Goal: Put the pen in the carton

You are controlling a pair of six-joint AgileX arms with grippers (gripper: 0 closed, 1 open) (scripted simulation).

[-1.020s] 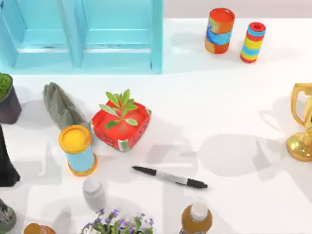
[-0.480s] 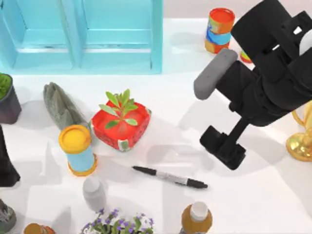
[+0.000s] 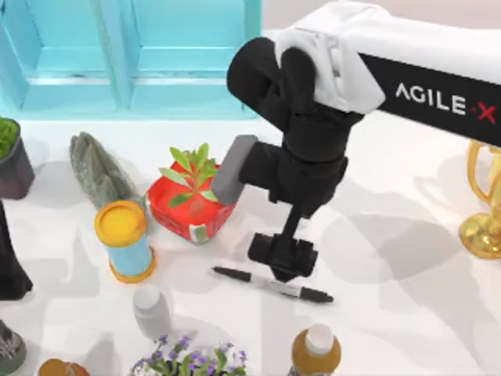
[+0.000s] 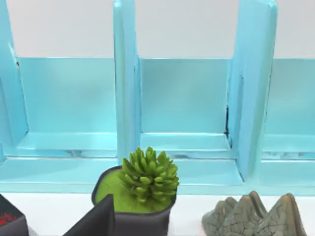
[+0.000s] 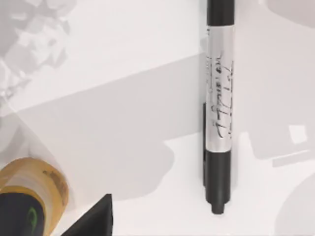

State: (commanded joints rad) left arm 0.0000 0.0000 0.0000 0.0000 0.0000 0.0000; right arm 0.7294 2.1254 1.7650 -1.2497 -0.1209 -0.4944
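The right gripper (image 3: pixel 283 258) hangs low over the table (image 3: pixel 391 329) just above centre-bottom of the top view — its tip right over the pen (image 3: pixel 274 285), which lies flat below it. Whether its fingers are apart, I cannot tell. The turquoise carton (image 3: pixel 133 59) sits upper left.

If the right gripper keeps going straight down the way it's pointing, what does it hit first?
Most likely the pen: the right gripper points down just above its barrel. Height is hard to judge from above.
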